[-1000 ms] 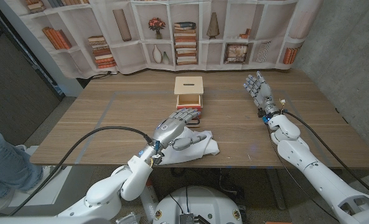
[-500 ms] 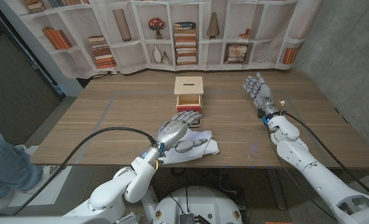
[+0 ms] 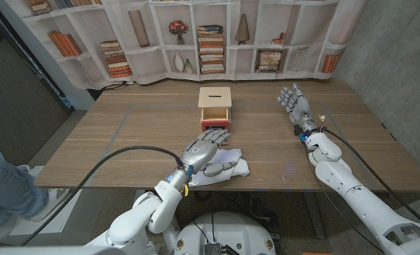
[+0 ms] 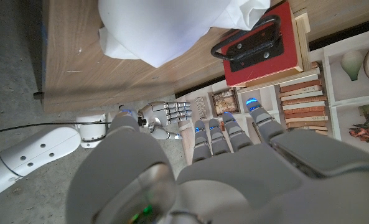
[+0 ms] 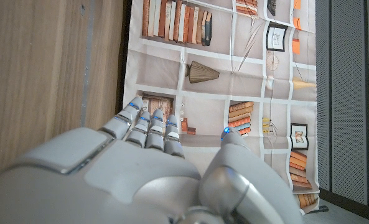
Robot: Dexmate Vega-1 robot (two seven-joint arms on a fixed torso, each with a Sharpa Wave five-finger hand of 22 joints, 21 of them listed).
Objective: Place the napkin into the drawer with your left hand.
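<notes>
Hovering over a crumpled white cloth napkin (image 3: pixel 227 167): the left hand (image 3: pixel 204 151), fingers extended toward the drawer.
No legible writing on anything. Small light wooden box (image 3: pixel 215 105) with a slot in its lid stands mid-table; its red-fronted drawer (image 3: pixel 214 126) with black handle is pulled open toward the robot. Napkin lies on the wooden table (image 3: pixel 125 134) just in front of that drawer, partly under the left hand; the fingers do not grip the cloth. Right hand (image 3: pixel 292 99), right of the box and well apart, stands upright, fingers spread, holding nothing.
</notes>
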